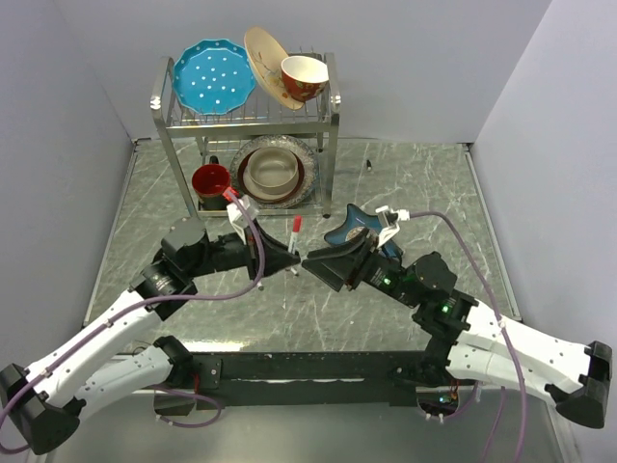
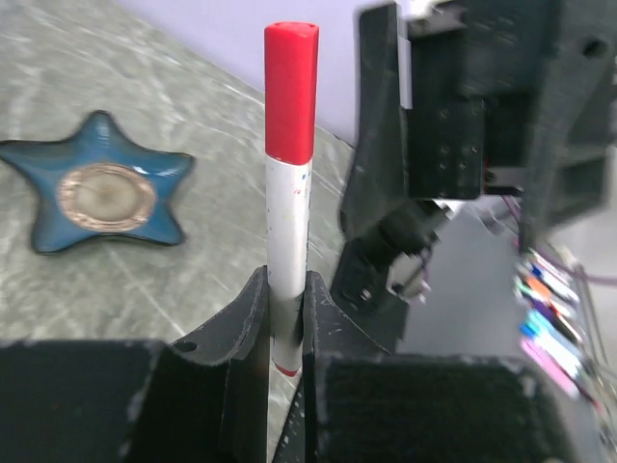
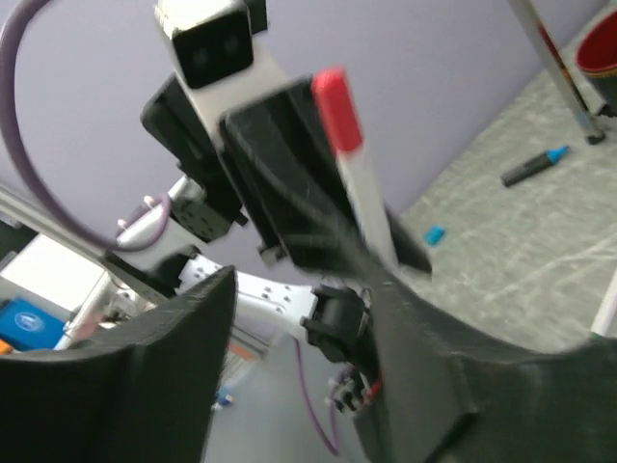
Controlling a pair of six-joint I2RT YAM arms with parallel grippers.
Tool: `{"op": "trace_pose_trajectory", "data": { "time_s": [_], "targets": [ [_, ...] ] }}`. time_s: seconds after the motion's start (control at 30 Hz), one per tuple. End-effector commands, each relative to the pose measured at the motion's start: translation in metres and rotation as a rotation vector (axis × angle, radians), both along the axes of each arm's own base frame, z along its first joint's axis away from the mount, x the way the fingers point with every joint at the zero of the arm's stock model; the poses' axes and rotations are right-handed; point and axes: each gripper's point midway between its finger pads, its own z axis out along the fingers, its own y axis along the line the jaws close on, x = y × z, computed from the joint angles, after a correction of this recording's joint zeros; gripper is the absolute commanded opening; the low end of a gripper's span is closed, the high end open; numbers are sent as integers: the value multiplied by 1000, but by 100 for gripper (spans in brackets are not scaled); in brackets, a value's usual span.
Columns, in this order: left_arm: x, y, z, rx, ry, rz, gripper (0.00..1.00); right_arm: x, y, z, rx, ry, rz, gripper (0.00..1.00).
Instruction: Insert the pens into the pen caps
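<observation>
The left gripper (image 2: 286, 301) is clenched on a pen (image 2: 287, 222), which stands upright between its fingers (image 2: 246, 328) just left of centre in the top view. The white barrel rises out of the grip and a red cap (image 2: 291, 92) sits on its upper end. The right gripper (image 1: 310, 261) faces the left one from the right, close beside it at the middle of the frame, its tips near the pen but not touching it. Its jaws are released: in the right wrist view the two fingers (image 3: 164, 357) stand wide apart at the bottom with nothing between them, and the pen shows beyond them. A star dish (image 2: 96, 193) lies on the table (image 1: 289, 313), at the left of the left wrist view and just above the right gripper in the top view. At the upper right of the right wrist view a marker (image 3: 533, 167) with a blue end lies flat, and a blue cap (image 3: 436, 234) lies apart from it, lower left. A rack (image 1: 334, 125) of dishes fills the top centre.
</observation>
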Motion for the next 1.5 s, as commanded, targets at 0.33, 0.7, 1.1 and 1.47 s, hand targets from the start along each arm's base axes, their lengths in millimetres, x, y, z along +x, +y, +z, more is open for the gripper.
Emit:
{"op": "trace_pose_trajectory", "data": {
  "time_s": [0.33,0.7,1.1,1.47],
  "targets": [
    [76,51,-90,193,412,642,1,-4,-50,-24,-77,52,-131,80],
    [96,133,-210,484,712,1255,1,-2,-69,-39,-129,32,-199,82],
    [79,148,-284,663,854,1332,1,-4,-75,-39,-124,12,-207,83],
    [62,141,-297,706,914,1244,25,-6,-78,-35,-130,11,-204,83]
  ]
}}
